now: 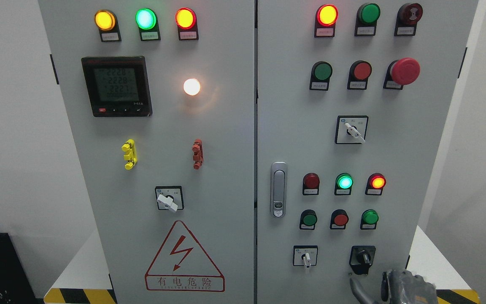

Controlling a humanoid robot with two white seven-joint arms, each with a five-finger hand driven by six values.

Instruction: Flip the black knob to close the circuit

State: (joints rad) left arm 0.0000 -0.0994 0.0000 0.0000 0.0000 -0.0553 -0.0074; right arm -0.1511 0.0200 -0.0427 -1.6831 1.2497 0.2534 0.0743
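The black knob [363, 257] sits low on the right door of a grey electrical cabinet [226, 126], in the head view. Its handle points roughly straight up and down. My right hand [388, 288], in a grey glove, rises from the bottom edge just below and slightly right of the knob. Two fingers [385, 282] point upward, spread and holding nothing. A small gap separates the fingertips from the knob. The left arm does not show.
Left of the black knob is a white selector switch [306, 256]. Above them are rows of lit and unlit pilot lamps and pushbuttons [341, 219]. A red mushroom stop button [404, 71] sits higher up. A door latch [278, 189] lies near the seam.
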